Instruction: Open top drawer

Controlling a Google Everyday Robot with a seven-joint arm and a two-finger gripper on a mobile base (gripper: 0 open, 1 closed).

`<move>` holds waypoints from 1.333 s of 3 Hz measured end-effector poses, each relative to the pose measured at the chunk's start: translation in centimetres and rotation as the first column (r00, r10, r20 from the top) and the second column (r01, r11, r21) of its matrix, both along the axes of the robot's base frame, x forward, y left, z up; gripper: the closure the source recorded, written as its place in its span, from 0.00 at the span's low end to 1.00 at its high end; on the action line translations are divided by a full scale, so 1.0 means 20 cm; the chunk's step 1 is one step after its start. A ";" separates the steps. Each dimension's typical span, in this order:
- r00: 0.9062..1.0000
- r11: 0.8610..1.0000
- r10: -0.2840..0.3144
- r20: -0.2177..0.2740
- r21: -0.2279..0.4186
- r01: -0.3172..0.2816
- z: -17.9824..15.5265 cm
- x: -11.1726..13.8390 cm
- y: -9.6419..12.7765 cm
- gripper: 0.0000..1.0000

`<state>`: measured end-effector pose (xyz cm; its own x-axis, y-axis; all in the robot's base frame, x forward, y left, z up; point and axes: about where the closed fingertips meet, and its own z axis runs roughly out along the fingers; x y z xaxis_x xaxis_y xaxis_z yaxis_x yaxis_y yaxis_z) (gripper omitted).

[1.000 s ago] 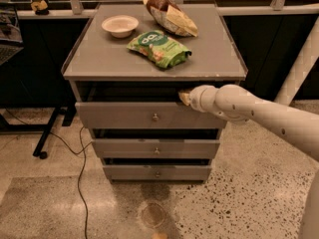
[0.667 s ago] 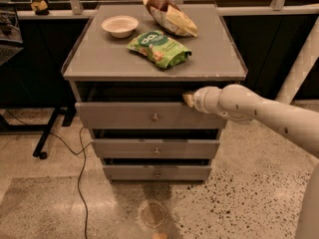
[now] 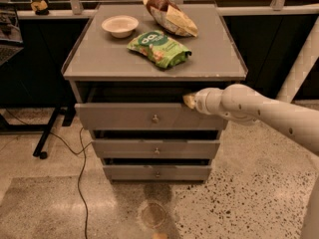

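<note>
Finger spread: can't tell, tan-tipped white gripper (image 3: 190, 101) at upper edge of wide grey top drawer (image 3: 119, 117), small round metal knob (image 3: 155, 118) lower-left of fingertips

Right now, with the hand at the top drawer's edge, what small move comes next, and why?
Probably pull straight outward, away from the cabinet. The hand sits at the upper edge of the top drawer, whose front stands only a little forward with a dark gap above it, so the drawer looks barely open.
</note>
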<state>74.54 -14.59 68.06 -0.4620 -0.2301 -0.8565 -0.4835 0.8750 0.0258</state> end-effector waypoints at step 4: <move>0.994 0.999 0.033 -0.107 0.046 -0.029 0.03 -0.19 0.07 1.00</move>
<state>70.74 -13.11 68.67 -0.5449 -0.2088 -0.8121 -0.5028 0.8565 0.1172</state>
